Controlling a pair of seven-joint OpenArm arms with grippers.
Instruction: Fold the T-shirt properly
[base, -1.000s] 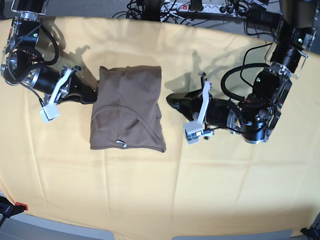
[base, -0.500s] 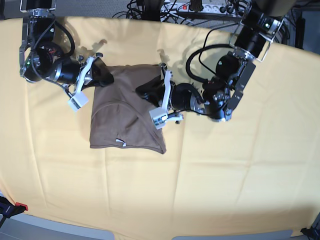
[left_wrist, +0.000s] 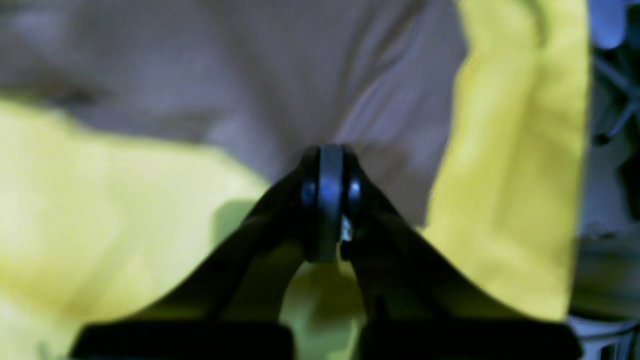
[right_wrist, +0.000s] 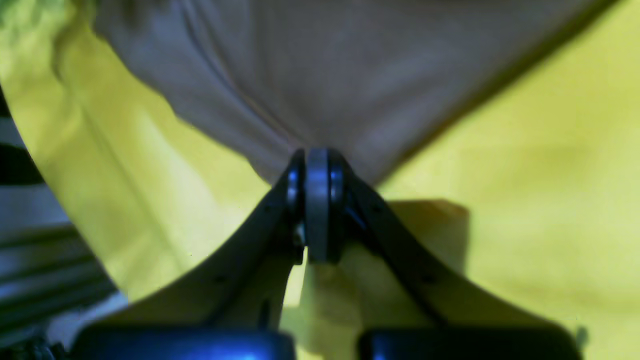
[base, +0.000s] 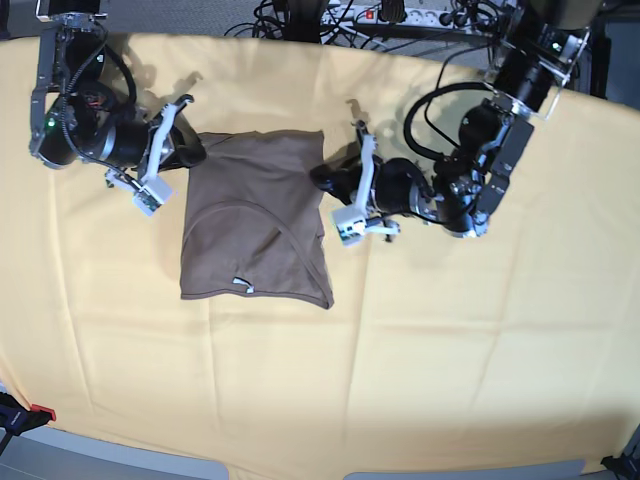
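The T-shirt lies folded into a rough rectangle on the yellow cloth, toward the far left part of the tabletop, its collar with a small light tag at the near edge. The fabric is taupe-brown and plain, with a curved seam line across its middle.

Above its far left corner hovers the right hand, and both wrist views show the same thing up close: black jaws pressed together with brown fabric lying flat beyond the tips. So the right hand is empty above the shirt's edge, and the left hand is empty too, above the far right corner, where the base view shows it overlapping the shirt's side.

The yellow cloth covers nearly the whole tabletop, with soft creases and fold lines running across it and dark shadows beneath the arms. Beyond its far edge there is a tangle of black cables and a white power strip. A small red-and-black clamp grips the cloth's near left corner.
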